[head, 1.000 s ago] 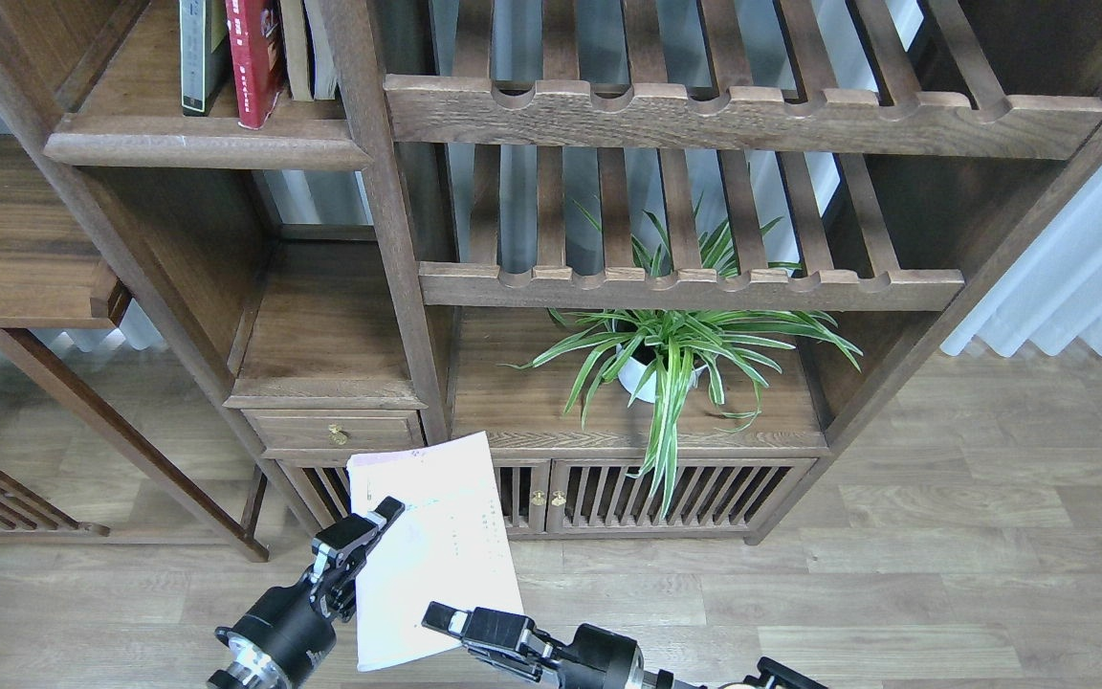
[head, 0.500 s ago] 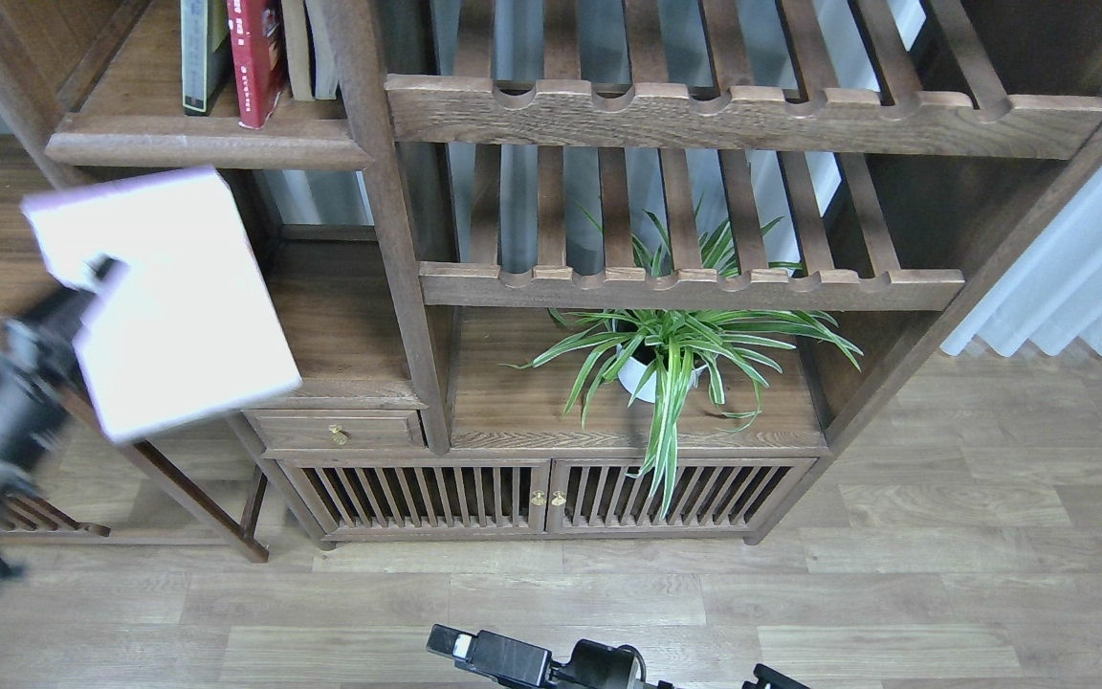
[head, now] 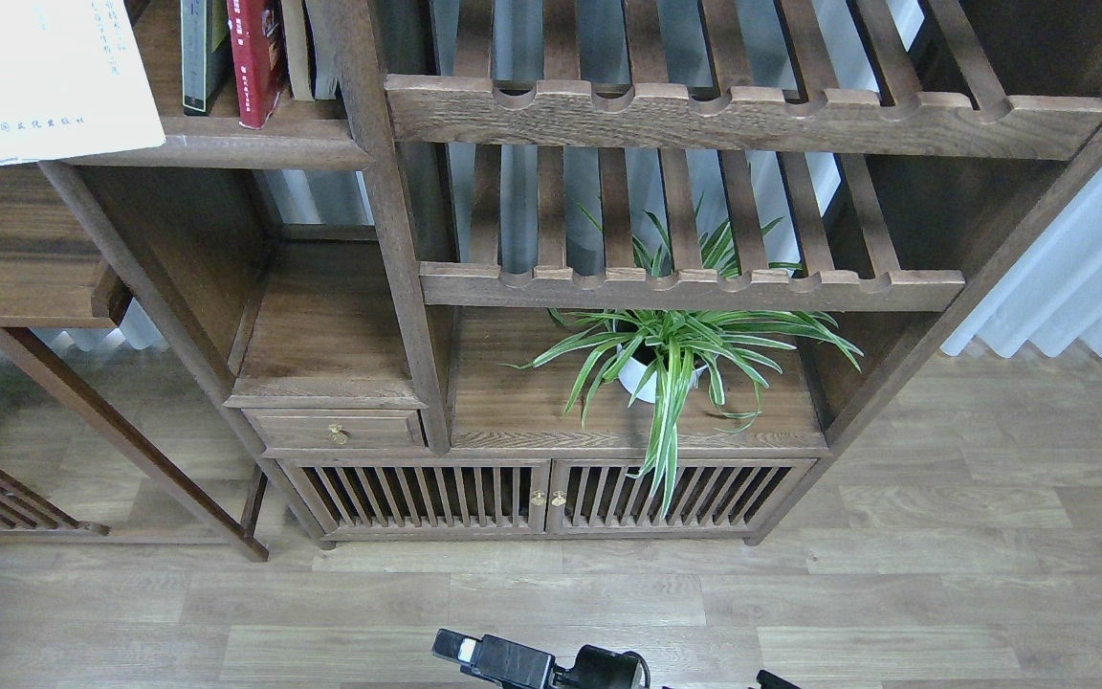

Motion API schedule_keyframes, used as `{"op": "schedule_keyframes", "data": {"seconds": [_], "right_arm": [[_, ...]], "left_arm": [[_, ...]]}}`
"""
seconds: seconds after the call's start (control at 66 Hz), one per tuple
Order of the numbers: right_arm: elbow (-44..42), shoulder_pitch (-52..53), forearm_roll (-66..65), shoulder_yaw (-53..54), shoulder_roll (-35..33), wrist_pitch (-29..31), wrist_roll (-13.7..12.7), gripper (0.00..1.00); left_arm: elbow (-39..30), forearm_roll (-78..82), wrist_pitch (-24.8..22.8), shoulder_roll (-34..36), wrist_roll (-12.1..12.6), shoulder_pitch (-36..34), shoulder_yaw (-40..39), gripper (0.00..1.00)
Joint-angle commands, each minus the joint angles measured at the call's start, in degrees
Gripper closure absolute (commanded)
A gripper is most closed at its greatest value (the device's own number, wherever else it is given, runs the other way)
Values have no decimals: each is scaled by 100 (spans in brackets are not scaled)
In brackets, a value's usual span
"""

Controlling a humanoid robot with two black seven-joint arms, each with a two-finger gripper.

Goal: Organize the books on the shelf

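Note:
The thin pale paperback [head: 34,77] fills the top left corner, in front of the left end of the shelf [head: 254,151], a dark-brown board with a rounded front edge. What holds it is out of view; my left gripper does not show. On the shelf stand a grey-green book [head: 197,53], the red paperback [head: 254,57] leaning, and pale volumes [head: 300,48] by the post. My right gripper [head: 457,651] is low at the bottom edge above the floor; its fingers cannot be told apart.
Two slatted racks with notched front rails [head: 742,115] [head: 685,285] lie right of the post [head: 388,220]. A potted spider plant [head: 671,354] stands on the cabinet top. A small drawer [head: 336,431], slatted doors [head: 532,498] and a side table [head: 15,249] are lower left.
The pale paperback has risen from mid-left to the top left corner by the shelf. My left arm has left the view. My right gripper has barely moved.

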Motion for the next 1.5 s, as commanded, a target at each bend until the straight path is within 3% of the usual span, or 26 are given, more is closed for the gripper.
{"op": "schedule_keyframes", "data": {"seconds": [0.0,0.288,0.53,0.742,0.909,1.166,1.272,1.484], "right_arm": [[-2,-7,0,42,0,0,0,0],[7,-7,0,60,0,0,0,0],[7,2,9,51,0,0,0,0],[7,125,44,226,0,0,35,0],[77,433,97,578,0,0,456,0],[376,951,553,851,0,0,1757,0],[569,995,747,860,0,0,1986,0],[728,995,1134,860,0,0,2039,0]], "left_arm": [[377,826,1,-532,373,-376,-417,100],[1291,1951,1,-874,865,-2080,-330,100],[2117,2382,1,-1146,883,-2916,154,100],[2223,2865,1,-1648,883,-3091,119,100],[2214,3234,1,-1727,883,-3434,233,100],[2126,4095,1,-1701,883,-3900,224,100],[2126,4508,1,-1701,866,-3918,189,100],[2109,5036,1,-1709,760,-3892,172,100]]}}
